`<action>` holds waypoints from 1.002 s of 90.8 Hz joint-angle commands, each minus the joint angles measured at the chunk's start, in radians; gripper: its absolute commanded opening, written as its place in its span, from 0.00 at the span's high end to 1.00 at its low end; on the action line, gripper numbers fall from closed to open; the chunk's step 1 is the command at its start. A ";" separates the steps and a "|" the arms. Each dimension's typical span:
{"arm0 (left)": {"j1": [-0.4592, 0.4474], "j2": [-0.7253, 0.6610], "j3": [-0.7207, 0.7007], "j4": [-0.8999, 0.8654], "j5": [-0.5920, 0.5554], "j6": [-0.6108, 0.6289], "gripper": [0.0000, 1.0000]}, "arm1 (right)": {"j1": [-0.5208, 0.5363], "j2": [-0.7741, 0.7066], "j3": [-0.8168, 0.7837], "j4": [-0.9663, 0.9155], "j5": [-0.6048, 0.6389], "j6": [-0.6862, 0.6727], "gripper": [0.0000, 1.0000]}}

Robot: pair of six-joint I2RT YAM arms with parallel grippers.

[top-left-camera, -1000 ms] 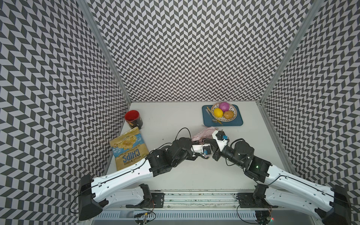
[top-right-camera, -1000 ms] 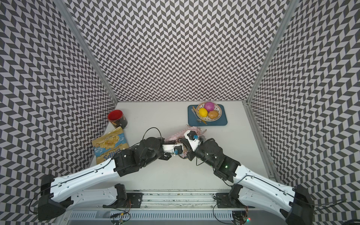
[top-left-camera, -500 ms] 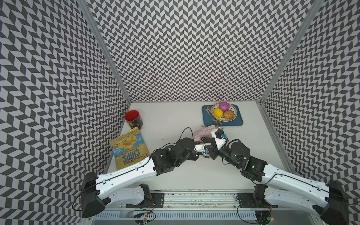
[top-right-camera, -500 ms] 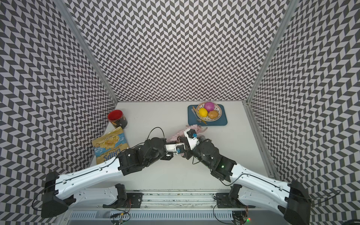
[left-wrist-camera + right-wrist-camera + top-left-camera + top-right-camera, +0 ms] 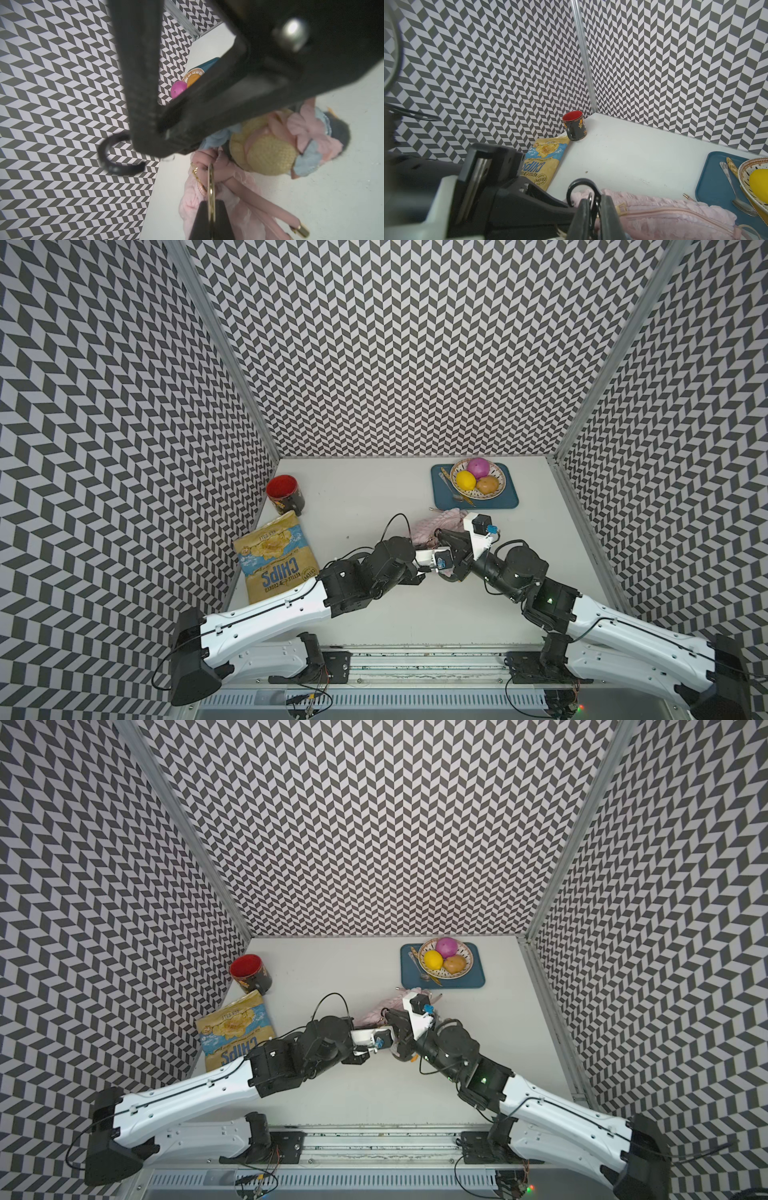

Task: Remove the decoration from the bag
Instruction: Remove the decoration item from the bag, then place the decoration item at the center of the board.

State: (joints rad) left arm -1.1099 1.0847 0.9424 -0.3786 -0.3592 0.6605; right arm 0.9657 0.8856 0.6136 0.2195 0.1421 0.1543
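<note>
The pale pink quilted bag [image 5: 660,214] lies mid-table, largely covered by both wrists in both top views [image 5: 430,526] [image 5: 374,1013]. The decoration [image 5: 270,151], a small doll charm with a straw-yellow hat and pink and blue ruffles, hangs above the table beside the bag. My left gripper [image 5: 211,209] is shut on a gold ring [image 5: 211,187] at the bag's strap end. My right gripper [image 5: 592,209] is opening around a black snap hook [image 5: 581,187] right at the left fingertips. What links the hook to the charm is hidden.
A red-lined black mug [image 5: 284,493] and a chips packet [image 5: 274,558] sit along the left wall. At the back right, a blue tray [image 5: 509,501] carries a spoon and a bowl [image 5: 501,483] with three fruits. The two arms cross the near half of the table.
The right wrist has edged slightly higher over the bag. The left grip on the ring looks the same, and the right fingers have begun to open.
</note>
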 commanded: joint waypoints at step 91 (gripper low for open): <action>0.074 0.029 -0.027 0.000 0.191 -0.416 1.00 | -0.094 0.060 -0.126 -0.207 -0.126 -0.013 0.72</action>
State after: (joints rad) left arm -1.0576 1.0805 0.8963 -0.4042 -0.2100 0.2832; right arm 0.8783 0.9394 0.5003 -0.0261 0.0196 0.1425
